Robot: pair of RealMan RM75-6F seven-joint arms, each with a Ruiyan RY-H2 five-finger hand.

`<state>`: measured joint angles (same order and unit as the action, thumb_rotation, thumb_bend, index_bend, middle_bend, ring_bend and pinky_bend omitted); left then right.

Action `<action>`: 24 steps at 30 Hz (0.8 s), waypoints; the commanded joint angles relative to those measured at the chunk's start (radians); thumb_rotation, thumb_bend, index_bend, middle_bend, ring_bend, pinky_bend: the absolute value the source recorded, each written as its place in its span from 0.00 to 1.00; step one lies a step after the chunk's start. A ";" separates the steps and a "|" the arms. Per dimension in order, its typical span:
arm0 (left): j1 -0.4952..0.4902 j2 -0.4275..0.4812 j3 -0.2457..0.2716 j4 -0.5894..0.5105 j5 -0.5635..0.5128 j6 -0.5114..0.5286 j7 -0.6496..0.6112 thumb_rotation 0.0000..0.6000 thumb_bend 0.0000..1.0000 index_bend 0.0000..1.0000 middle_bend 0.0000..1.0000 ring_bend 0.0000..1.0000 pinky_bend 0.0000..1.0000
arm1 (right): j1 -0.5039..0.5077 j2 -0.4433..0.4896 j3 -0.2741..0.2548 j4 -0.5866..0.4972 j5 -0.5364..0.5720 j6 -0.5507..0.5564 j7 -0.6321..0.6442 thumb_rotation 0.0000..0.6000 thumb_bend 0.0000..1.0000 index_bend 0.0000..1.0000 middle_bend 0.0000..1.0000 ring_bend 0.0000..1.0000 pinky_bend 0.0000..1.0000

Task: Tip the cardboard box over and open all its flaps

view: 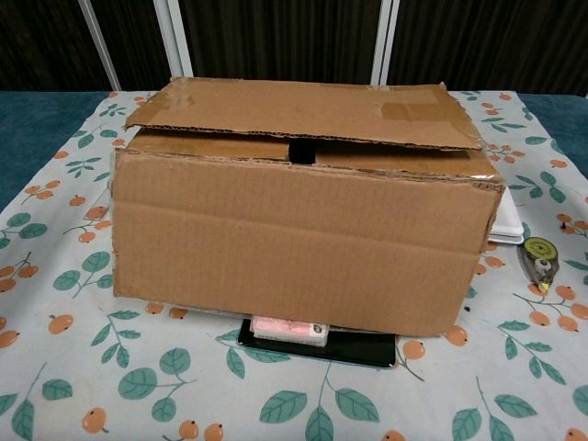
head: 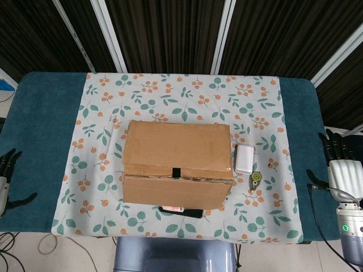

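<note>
Head view: The cardboard box (head: 177, 165) is sitting on the floral tablecloth (head: 181, 93), near the middle of the teal table (head: 42, 122) and toward its near edge. The upper flap (head: 177, 144) is lying nearly closed over the top of the box, with its near edge standing slightly proud of the flap below it. A small black mark is showing at the seam where the flaps are meeting. A white rectangular object (head: 245, 159) is lying just beside the right wall of the box, and a small yellow-green tape dispenser (head: 256, 179) is resting near that object, toward the near side. A dark flat object (head: 181, 212) with a pink item on it is protruding from under the near wall of the box. The right hand (head: 343, 169) is hovering at the right edge of the table, well apart from the box, with fingers spread and nothing in its grasp. The left hand (head: 5, 177) is showing only partly at the left frame edge, over the table, with fingers extended and holding nothing.

Chest view: The cardboard box (view: 303, 248) is filling most of the frame, standing upright on the tablecloth (view: 55, 303). The upper flap (view: 303, 112) is ending short of the near wall. The pink item (view: 289, 329) is lying on the dark flat object (view: 363, 349) at the base of the box. The tape dispenser (view: 537, 264) is lying to the right. Neither hand is appearing in this view.
</note>
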<state>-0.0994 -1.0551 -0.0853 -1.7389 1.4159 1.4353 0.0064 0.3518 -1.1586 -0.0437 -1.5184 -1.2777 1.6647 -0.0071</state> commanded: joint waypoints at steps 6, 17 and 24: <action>-0.191 0.059 -0.138 -0.282 -0.150 -0.157 0.269 1.00 0.03 0.00 0.00 0.00 0.00 | -0.038 -0.029 0.049 0.056 -0.016 -0.046 0.077 1.00 0.31 0.00 0.00 0.01 0.23; -0.466 -0.053 -0.260 -0.322 -0.402 -0.299 0.532 1.00 0.05 0.00 0.00 0.00 0.00 | -0.066 -0.025 0.106 0.053 -0.016 -0.091 0.107 1.00 0.34 0.00 0.00 0.01 0.23; -0.587 -0.103 -0.250 -0.332 -0.524 -0.347 0.651 1.00 0.05 0.00 0.00 0.00 0.00 | -0.081 -0.023 0.135 0.050 -0.020 -0.110 0.116 1.00 0.34 0.00 0.00 0.01 0.23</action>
<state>-0.6617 -1.1404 -0.3378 -2.0651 0.9156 1.1040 0.6328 0.2728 -1.1823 0.0892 -1.4685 -1.2965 1.5561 0.1084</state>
